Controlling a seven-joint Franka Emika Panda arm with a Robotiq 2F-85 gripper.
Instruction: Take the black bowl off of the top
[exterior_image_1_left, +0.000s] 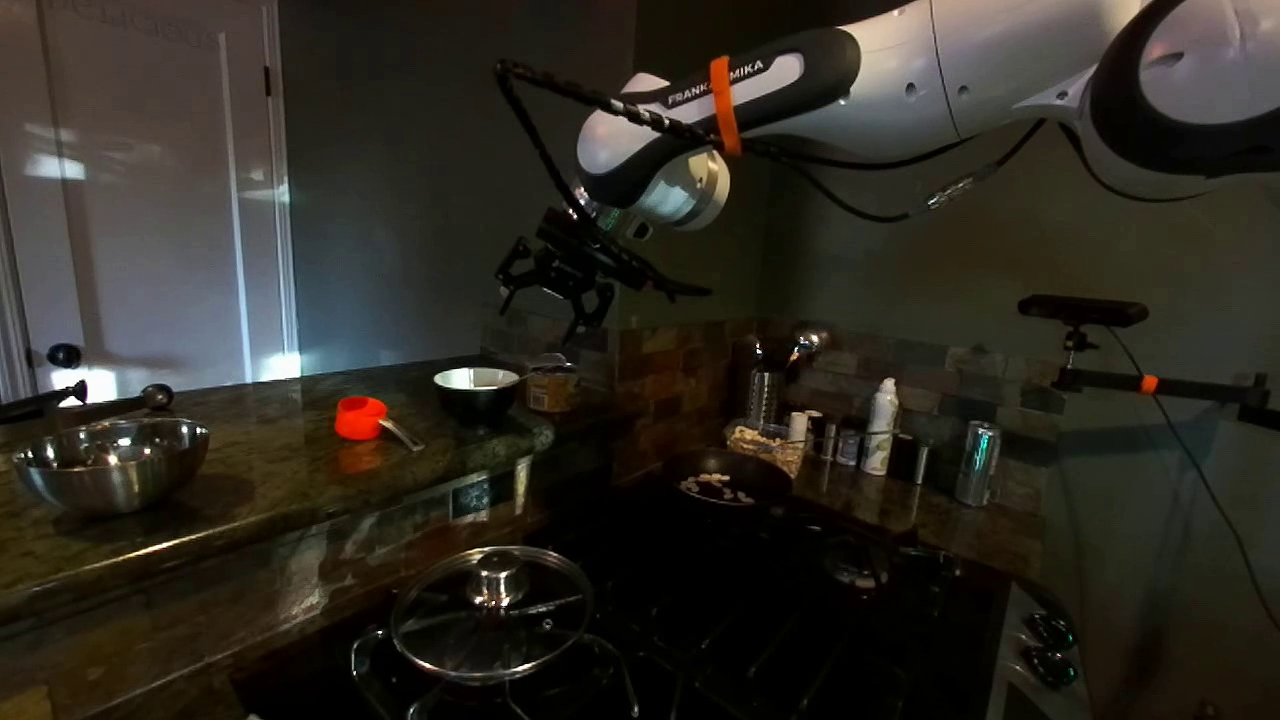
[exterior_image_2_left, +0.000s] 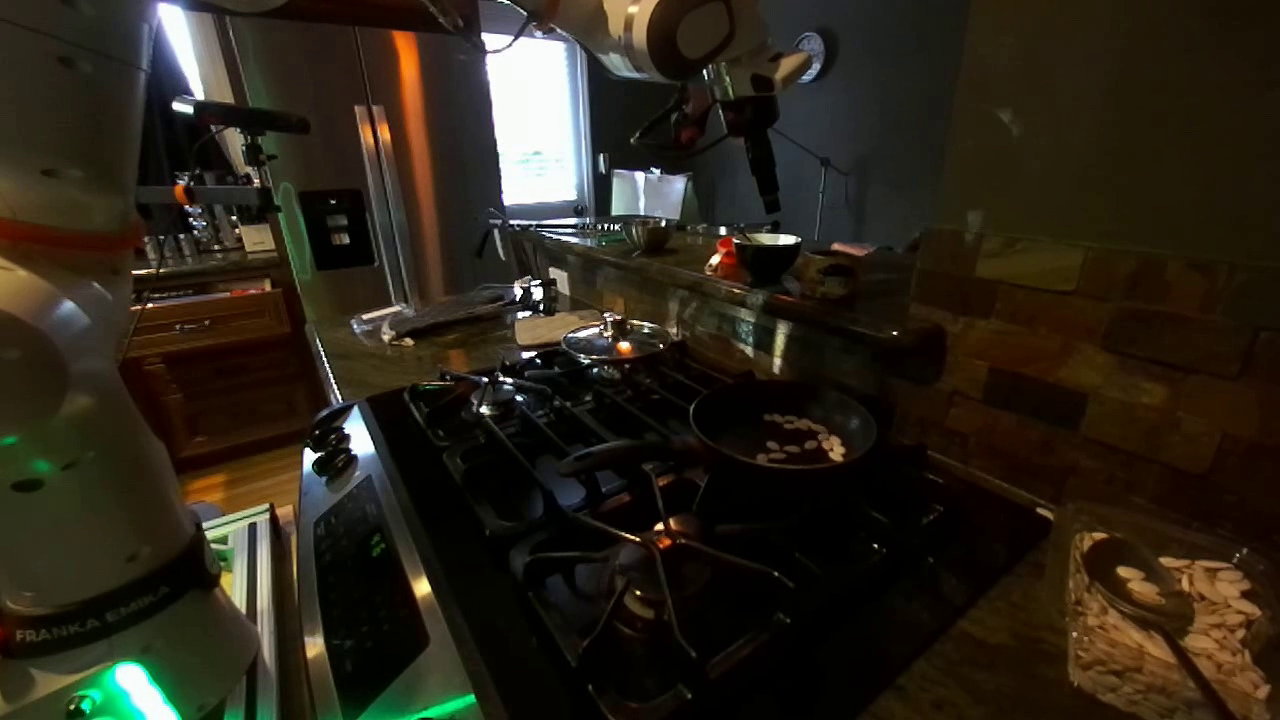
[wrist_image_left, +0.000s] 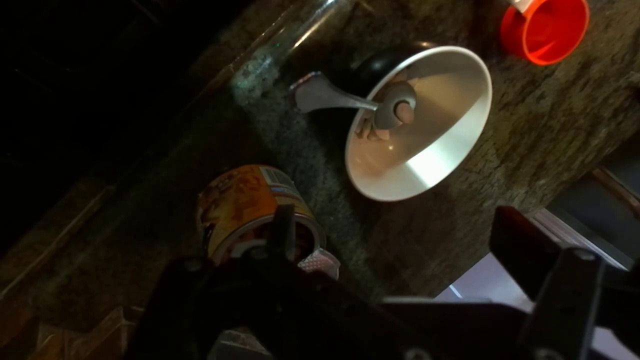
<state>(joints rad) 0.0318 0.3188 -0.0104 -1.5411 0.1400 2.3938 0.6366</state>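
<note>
Black bowl, glossy-dark outside, pale inside, spoon leaning over its rim, is being partly lit while the gripper is being held higher, spread wide.

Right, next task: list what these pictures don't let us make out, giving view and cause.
Floor of the black bowl: wrist view, partly covered by the spoon.
Contents of the can: wrist view, partly hidden by a gripper finger and shadow.
Time on the clock: in an exterior view, too small.
Any print on the white bottle: in an exterior view, too small.
</note>
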